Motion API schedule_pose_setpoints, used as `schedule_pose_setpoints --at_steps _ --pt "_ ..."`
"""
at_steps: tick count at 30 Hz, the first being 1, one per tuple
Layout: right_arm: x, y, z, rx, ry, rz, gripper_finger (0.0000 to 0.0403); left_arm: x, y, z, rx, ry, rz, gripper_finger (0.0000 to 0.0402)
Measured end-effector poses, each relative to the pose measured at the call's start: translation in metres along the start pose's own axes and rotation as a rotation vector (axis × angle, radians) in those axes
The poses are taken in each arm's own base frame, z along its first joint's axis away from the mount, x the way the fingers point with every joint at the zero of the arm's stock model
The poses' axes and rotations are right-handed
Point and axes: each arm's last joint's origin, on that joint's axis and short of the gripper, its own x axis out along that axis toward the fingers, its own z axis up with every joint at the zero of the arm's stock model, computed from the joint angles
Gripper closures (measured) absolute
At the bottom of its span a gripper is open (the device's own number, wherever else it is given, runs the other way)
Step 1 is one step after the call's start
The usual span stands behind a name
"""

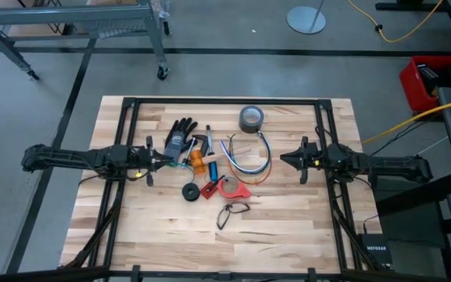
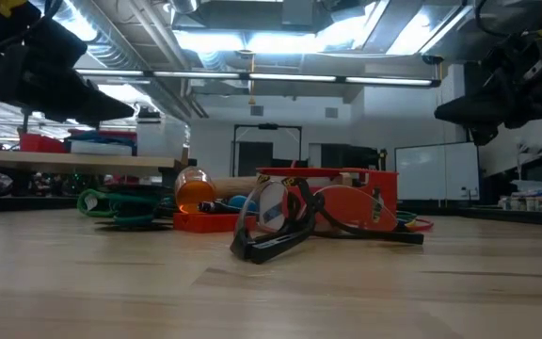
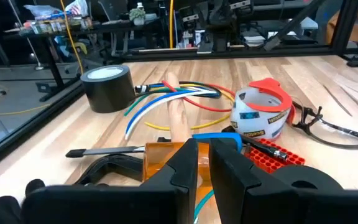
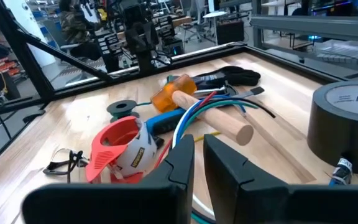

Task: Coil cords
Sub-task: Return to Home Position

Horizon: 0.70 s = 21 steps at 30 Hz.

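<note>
The cords [image 1: 239, 164] lay looped on the table [image 1: 304, 235] near the tape roll [image 1: 250, 119], between the left gripper [image 1: 165, 162] and right gripper [image 1: 283, 159], both nearly closed, empty.

The high camera hangs well above the glasses [image 1: 232, 210] and looks straight down, taking in the whole wooden table [image 1: 288, 243], both arms and the floor around. The low camera sits at table-top height near the glasses [image 2: 271, 224] and faces level across them into the room, so they fill its middle foreground. The left wrist camera rides behind the left gripper [image 3: 204, 149] and looks across the table, with the glasses [image 3: 328, 127] well beyond. The right wrist camera, behind the right gripper [image 4: 199, 144], faces the glasses [image 4: 64, 163] from the opposite side. All four views share the glasses and the clutter near them.
</note>
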Motion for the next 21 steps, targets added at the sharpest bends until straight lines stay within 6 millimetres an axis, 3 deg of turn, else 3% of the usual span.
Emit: schedule_pose_setpoints --at_steps 21 --pt "0.0011 -0.0003 -0.0021 -0.003 0.02 -0.001 0.0363 0.0 0.0 -0.0001 0.081 0.001 0.001 0.0369"
